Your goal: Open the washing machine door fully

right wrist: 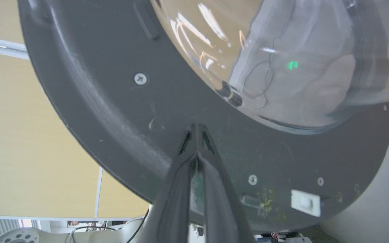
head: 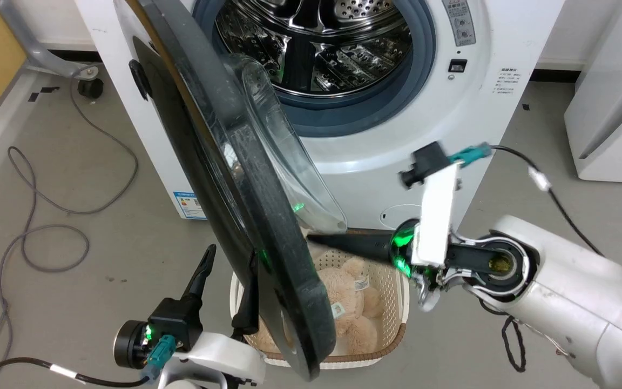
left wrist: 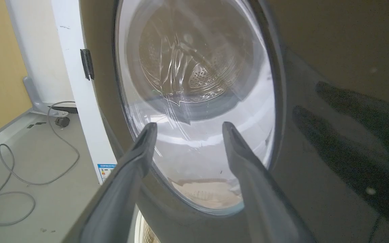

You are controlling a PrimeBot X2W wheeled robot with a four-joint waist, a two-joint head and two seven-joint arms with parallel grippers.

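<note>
The large round glossy black washing machine door (head: pixel 276 254) with its clear bulging glass bowl stands well off the front of the white washing machine (head: pixel 397 162), hinged at the left of the head view and turned roughly edge-on to the head camera, its lower rim hanging over a pale woven basket (head: pixel 400 302) on the floor that holds a beige plush bear (head: pixel 343 292). The shiny perforated steel drum (head: pixel 316 48) and the grey rubber ring (head: pixel 421 70) around it are fully exposed, so the latch is already released and the opening looks about half made; what is left, as I judge it, is the rest of the swing toward the hinge side until the door (right wrist: pixel 120 101) stops. The right hand (head: pixel 313 236) reaches in from the machine side with its two dark fingers pressed together on nothing, and in the right wrist view the right hand (right wrist: pixel 197 126) has its closed tips set against the matt inner face just below the glass bowl, apparently touching it, which reads as a push outward. The left hand (head: pixel 230 259) sits on the other side with its fingers spread apart and gripping nothing. In the left wrist view the left hand (left wrist: pixel 188 125) points at the lower part of the glass in the outer face of the door (left wrist: pixel 333 101); whether either finger touches it I cannot tell. Standing where the door would travel, that hand would probably have to give way for the swing to finish.
</note>
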